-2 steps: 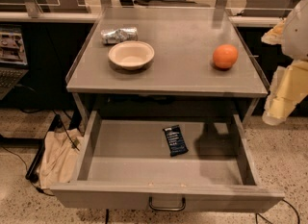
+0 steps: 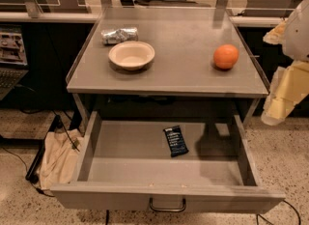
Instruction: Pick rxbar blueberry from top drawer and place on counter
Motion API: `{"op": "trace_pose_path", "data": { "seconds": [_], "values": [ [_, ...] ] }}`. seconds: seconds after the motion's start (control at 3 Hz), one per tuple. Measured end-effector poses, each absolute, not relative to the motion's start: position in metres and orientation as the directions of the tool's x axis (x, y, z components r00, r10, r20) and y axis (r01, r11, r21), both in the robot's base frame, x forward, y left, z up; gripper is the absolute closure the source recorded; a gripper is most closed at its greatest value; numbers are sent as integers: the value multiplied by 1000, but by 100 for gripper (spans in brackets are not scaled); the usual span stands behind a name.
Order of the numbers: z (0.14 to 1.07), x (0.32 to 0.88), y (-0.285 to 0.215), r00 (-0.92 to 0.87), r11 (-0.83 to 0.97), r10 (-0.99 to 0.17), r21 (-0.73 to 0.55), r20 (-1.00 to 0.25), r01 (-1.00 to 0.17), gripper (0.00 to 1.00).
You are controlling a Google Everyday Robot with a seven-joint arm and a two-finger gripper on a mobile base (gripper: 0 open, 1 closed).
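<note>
The rxbar blueberry [image 2: 175,141], a small dark navy bar with white lettering, lies flat on the grey floor of the open top drawer [image 2: 120,163], right of the middle. The drawer's dark pull handle [image 2: 167,204] is at its front. The counter [image 2: 183,69] is the grey tabletop above it. My gripper [image 2: 282,96], cream-coloured, hangs at the right edge of the view, beside the counter's right rim, above and to the right of the drawer. It is well apart from the bar and holds nothing that I can see.
On the counter stand a cream bowl [image 2: 131,55], a crumpled silver foil packet [image 2: 119,35] behind it, and an orange [image 2: 226,56] at the right. A beige cloth bag [image 2: 58,159] and cables lie on the floor left of the drawer.
</note>
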State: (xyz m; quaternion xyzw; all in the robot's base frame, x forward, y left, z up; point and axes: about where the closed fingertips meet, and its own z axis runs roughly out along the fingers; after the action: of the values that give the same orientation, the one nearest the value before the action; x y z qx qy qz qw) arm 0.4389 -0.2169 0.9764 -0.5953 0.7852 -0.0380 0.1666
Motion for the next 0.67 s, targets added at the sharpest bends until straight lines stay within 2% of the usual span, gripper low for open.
{"op": "trace_pose_path", "data": {
  "seconds": [0.67],
  "values": [
    [946, 439, -223, -390, 470, -871, -281, -298, -836, 0]
  ]
}}
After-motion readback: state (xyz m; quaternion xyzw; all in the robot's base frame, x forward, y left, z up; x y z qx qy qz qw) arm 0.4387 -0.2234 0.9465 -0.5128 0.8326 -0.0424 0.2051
